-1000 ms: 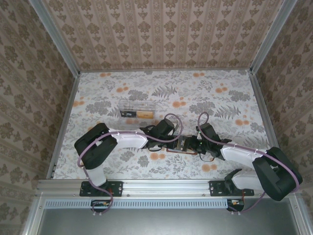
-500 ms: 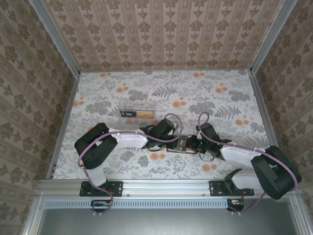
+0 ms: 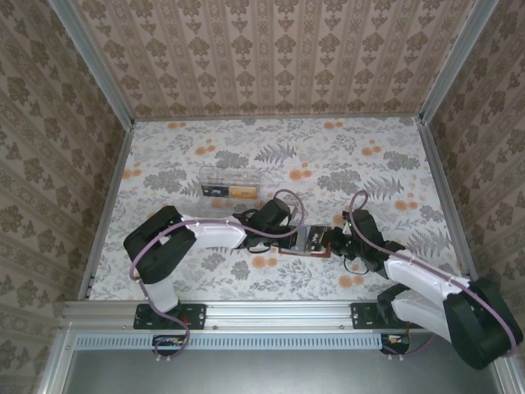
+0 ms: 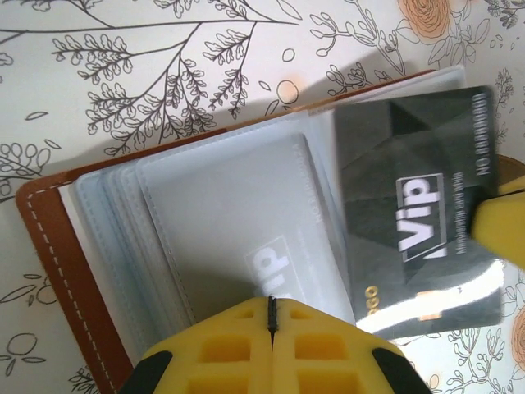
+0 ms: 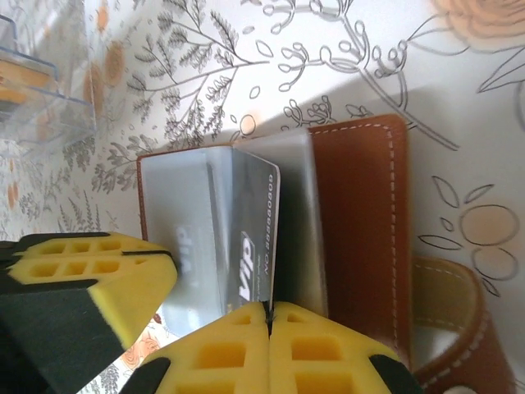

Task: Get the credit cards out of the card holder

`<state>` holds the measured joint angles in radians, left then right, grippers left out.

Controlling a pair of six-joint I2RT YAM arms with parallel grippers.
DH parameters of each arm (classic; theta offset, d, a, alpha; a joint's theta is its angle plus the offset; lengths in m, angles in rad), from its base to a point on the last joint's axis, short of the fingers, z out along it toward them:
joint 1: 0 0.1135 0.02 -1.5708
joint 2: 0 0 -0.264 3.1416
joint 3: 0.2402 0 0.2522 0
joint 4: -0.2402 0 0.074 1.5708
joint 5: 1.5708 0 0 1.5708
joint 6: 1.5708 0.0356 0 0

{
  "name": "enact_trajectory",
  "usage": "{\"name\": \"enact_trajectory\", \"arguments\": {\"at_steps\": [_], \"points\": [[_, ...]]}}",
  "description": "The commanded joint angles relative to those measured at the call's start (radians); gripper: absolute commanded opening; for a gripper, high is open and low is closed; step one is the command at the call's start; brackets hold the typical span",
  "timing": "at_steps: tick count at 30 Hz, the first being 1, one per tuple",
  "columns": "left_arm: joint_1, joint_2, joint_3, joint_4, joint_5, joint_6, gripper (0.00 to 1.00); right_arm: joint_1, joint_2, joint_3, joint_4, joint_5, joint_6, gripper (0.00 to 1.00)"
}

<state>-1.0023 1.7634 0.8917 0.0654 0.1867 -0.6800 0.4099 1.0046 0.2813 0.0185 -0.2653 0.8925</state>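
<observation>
Yellow right jaws clamp grey credit card [image 4: 418, 205]; left jaws closed.

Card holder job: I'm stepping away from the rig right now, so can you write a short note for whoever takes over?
Left gripper: shut on the edge of the clear sleeves, pinning the card holder, which lies open on the table.
Right gripper: shut on the dark grey card.
Done: that card is drawn sideways mostly out of its sleeve; whether fully free, cannot tell.
To do: pull it clear, set it down. A faint print shows through the sleeves, so probably another card is to come out.
</observation>
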Motion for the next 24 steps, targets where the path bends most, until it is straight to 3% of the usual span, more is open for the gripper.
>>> {"name": "enact_trajectory", "arguments": {"at_steps": [1, 8, 11, 17, 19, 20, 21, 22, 24], "points": [[0.010, -0.008, -0.025, -0.066, -0.012, -0.003, 0.04, -0.009, -0.105, -0.009, -0.185, 0.069, -0.017, 0.00], [0.010, -0.069, -0.012, -0.066, -0.007, -0.006, 0.07, -0.009, -0.351, 0.059, -0.413, 0.125, -0.066, 0.00], [0.013, -0.130, -0.009, -0.086, -0.031, -0.004, 0.17, -0.008, -0.378, 0.106, -0.456, 0.119, -0.108, 0.00], [0.037, -0.332, -0.049, -0.159, -0.129, -0.006, 0.60, 0.023, -0.292, 0.255, -0.487, 0.102, -0.217, 0.00], [0.052, -0.420, -0.082, -0.193, -0.179, -0.007, 0.69, 0.061, -0.237, 0.334, -0.502, 0.128, -0.269, 0.00], [0.061, -0.464, -0.095, -0.213, -0.201, -0.012, 0.77, 0.083, -0.207, 0.376, -0.511, 0.146, -0.292, 0.00], [0.068, -0.518, -0.108, -0.241, -0.226, -0.015, 0.92, 0.114, -0.165, 0.425, -0.522, 0.172, -0.322, 0.00], [0.078, -0.567, -0.120, -0.272, -0.253, -0.014, 0.98, 0.142, -0.120, 0.473, -0.529, 0.193, -0.354, 0.00], [0.095, -0.665, -0.141, -0.335, -0.298, -0.013, 1.00, 0.191, -0.025, 0.570, -0.543, 0.218, -0.411, 0.00]]}}
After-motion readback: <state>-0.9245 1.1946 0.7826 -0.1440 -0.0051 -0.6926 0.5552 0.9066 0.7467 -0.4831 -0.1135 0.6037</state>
